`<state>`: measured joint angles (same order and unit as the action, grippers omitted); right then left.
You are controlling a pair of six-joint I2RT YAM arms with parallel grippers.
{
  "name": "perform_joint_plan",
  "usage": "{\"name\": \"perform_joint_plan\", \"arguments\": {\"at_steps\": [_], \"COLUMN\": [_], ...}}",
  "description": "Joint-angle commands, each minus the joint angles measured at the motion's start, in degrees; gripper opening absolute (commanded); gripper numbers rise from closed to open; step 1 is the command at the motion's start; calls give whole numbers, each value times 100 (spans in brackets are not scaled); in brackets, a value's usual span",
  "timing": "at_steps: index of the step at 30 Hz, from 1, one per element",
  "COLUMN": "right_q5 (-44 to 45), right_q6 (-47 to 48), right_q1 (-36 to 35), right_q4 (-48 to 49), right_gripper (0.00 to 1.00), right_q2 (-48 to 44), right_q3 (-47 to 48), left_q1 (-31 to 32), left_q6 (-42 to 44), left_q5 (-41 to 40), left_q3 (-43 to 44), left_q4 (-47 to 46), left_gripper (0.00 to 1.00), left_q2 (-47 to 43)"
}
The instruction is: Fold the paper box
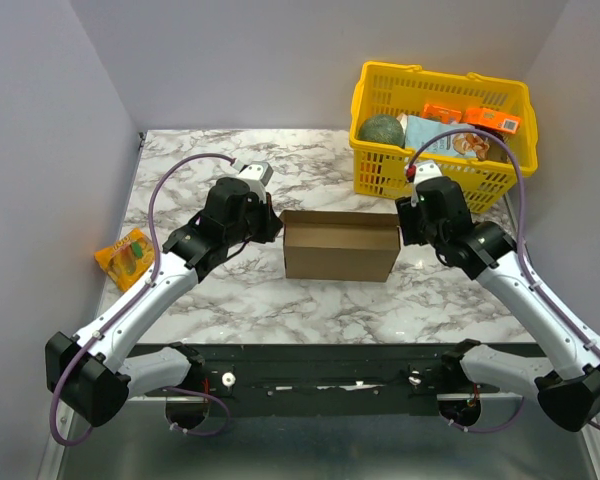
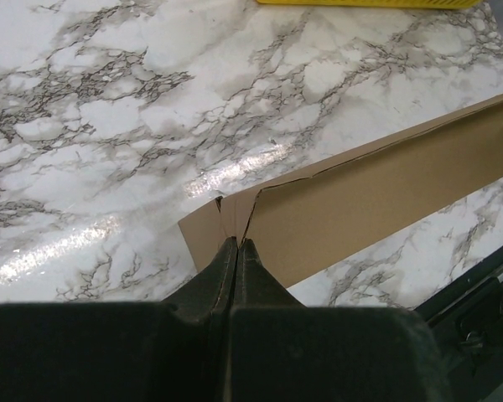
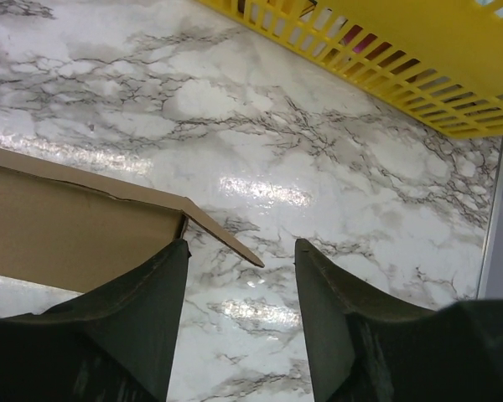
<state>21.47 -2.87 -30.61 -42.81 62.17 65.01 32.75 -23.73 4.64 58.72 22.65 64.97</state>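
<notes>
Jaws, left: the left gripper (image 2: pixel 237 243) has its fingers pressed together, seemingly pinching the small flap at the left end of the plain brown corrugated cardboard box (image 1: pixel 340 247).
Jaws, right: the right gripper (image 3: pixel 241 248) has its fingers spread apart, straddling the thin flap that juts from the box's right end. Neither finger clearly touches it.
Table: a white marble-patterned tabletop (image 1: pixel 230 300) carries everything.
Basket: a yellow plastic slotted basket (image 1: pixel 435 178) sits at the far right, just beyond the right arm. It holds a dark green round fruit (image 1: pixel 381 130), a pale blue bag (image 1: pixel 430 135) and orange packets (image 1: pixel 485 118).
Box: it sits at table centre, between the two grippers, with its long axis running left to right.
Key relation: each box end lies straight ahead of one gripper, and both arms are equally near. I judge the right flap, already between open fingers, is the one to close on or press inward.
Packet: a small orange snack packet (image 1: pixel 127 256) lies at the left edge, well apart from the box.
</notes>
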Motion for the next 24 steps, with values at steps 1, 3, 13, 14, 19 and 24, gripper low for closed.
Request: {"name": "perform_joint_plan", "arguments": {"at_steps": [1, 3, 13, 14, 19, 24], "right_q5": [-188, -188, -556, -609, -952, -1084], "right_q6": [235, 235, 182, 165, -29, -362], "right_q1": [90, 99, 117, 99, 99, 99], "right_q4": [317, 317, 308, 265, -16, -263], "right_gripper": [57, 55, 6, 3, 1, 1], "right_q2": [84, 181, 243, 260, 401, 568], "right_q3": [-173, -164, -42, 37, 389, 635], "left_q1": [29, 29, 29, 29, 29, 29], "left_q6": [87, 105, -167, -228, -317, -343], "left_q5": [-122, -122, -52, -17, -42, -130], "left_q3": [184, 210, 518, 509, 790, 1053], "left_q4": [143, 134, 161, 126, 300, 433], "left_gripper": [2, 2, 2, 3, 3, 3], "left_q2": [51, 60, 244, 253, 490, 657]}}
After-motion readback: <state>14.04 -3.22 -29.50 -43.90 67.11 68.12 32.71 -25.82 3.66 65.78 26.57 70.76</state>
